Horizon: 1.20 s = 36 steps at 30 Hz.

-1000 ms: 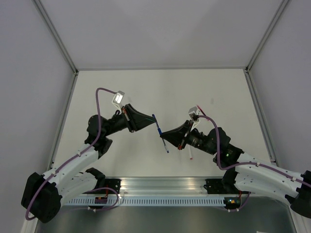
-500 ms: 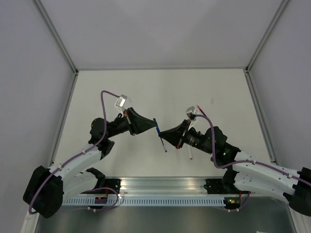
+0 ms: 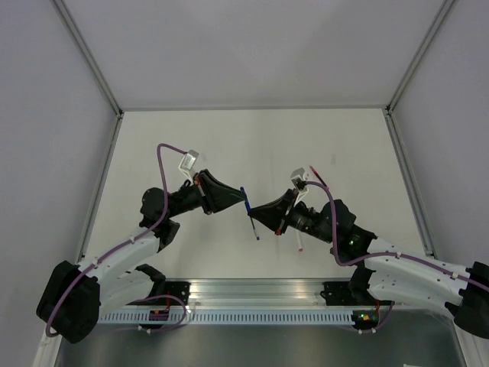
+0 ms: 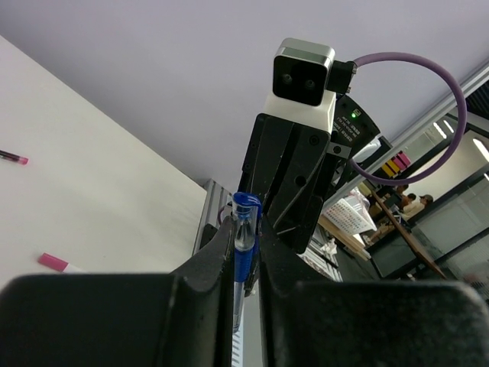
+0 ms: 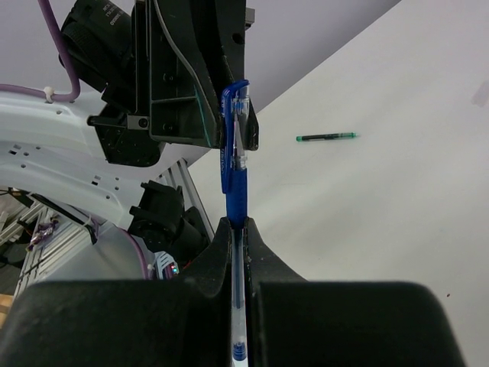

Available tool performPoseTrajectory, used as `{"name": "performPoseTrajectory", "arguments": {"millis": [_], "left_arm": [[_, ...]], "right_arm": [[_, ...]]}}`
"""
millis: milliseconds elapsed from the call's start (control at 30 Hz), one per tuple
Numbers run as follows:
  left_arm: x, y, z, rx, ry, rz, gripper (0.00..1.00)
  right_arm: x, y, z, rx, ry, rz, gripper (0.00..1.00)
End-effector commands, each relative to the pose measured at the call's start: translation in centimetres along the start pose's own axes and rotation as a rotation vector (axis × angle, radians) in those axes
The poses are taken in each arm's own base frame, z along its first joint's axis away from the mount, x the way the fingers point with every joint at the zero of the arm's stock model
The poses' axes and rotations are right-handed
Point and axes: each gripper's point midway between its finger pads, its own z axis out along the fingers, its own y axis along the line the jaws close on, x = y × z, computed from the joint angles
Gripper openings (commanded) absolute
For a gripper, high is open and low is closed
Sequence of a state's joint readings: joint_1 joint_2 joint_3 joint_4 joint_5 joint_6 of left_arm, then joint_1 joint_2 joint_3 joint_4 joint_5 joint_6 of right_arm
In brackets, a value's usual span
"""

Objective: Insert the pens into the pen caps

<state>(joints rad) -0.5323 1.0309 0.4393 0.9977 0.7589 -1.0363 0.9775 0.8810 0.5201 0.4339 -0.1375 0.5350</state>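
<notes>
Pinching the blue cap (image 4: 244, 222) between fingers drawn almost together, the left gripper (image 4: 243, 243) has only a slim gap, and the cap fills it. The right gripper (image 5: 238, 228) is clamped tight on the blue pen (image 5: 236, 195), whose clear barrel runs down between its fingers to the bottom of the right wrist view. The pen's upper end appears to sit inside the cap, and the cap's clip shows along the pen's left side.

From above, the two grippers meet tip to tip just left of the frame's centre, raised over the desk (image 3: 306, 138), with the pen slanting down and to the right between them. Each gripper blocks much of the other's wrist view.

A green pen (image 5: 326, 138) lies flat on the desk at the right of the right wrist view, well apart from the grippers. A red pen (image 4: 11, 157) lies at the left edge of the left wrist view, cut off by the frame. A white pen (image 3: 299, 238) with a pink end lies on the desk beneath the right arm.

That makes four pens: blue, green, red and white. One cap can be made out, the blue one.
</notes>
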Motion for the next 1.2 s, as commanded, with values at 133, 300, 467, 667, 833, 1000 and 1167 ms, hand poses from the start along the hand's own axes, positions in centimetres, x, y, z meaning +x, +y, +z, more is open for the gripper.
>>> {"name": "performPoseTrajectory", "arguments": {"millis": [133,300,467,667,833,1000,1167], "left_arm": [[0.5,-3.3,-0.2,0.118,0.069,0.075,0.4],[-0.1,-4.4,-0.3,0.123,0.064,0.111,0.54],[0.1,-4.3,-0.6,0.108,0.07,0.112,0.6],[1.2,-3.5,-0.9,0.105,0.085,0.095,0.61],[1.7,-3.7,-0.9,0.134,0.104,0.097,0.61],[2.1,-3.3,-0.5,0.137,0.12,0.093,0.61],[2.8,-2.8,-0.3,0.152,0.14,0.09,0.61]], "right_arm": [[-3.7,1.5,0.5,-0.038,-0.112,-0.035,0.0],[-3.9,1.6,0.2,-0.04,-0.121,-0.037,0.0],[-4.8,1.9,-0.2,-0.049,-0.159,-0.034,0.0],[-6.1,2.4,-0.3,-0.067,-0.227,-0.018,0.0],[-7.3,2.8,0.1,-0.083,-0.276,-0.013,0.0],[-7.4,3.0,0.8,-0.098,-0.282,0.006,0.0],[-7.5,2.8,1.3,-0.1,-0.296,0.009,0.0]]}}
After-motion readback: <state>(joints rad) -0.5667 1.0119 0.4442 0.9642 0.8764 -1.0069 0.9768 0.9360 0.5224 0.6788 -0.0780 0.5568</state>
